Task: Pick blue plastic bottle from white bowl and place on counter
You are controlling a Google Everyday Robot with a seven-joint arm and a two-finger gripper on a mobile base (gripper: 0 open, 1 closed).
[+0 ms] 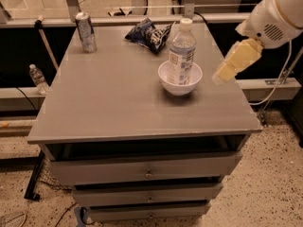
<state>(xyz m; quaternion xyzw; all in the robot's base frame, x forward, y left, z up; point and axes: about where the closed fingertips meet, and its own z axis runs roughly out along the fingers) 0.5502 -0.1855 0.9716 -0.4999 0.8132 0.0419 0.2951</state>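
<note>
The blue plastic bottle (181, 51), clear and bluish with a white cap and a white label, stands upright in the white bowl (164, 75). The bowl sits on the grey counter (118, 103), right of its middle. My gripper (222, 74), yellowish on a white arm, hangs over the counter's right edge. It is just right of the bowl and apart from the bottle, and it holds nothing that I can see.
A silver can (86, 32) stands at the counter's back left. A dark blue snack bag (149, 33) lies at the back, behind the bowl. A small water bottle (38, 79) stands off to the left, below counter height. Three drawers (149, 173) are below the top.
</note>
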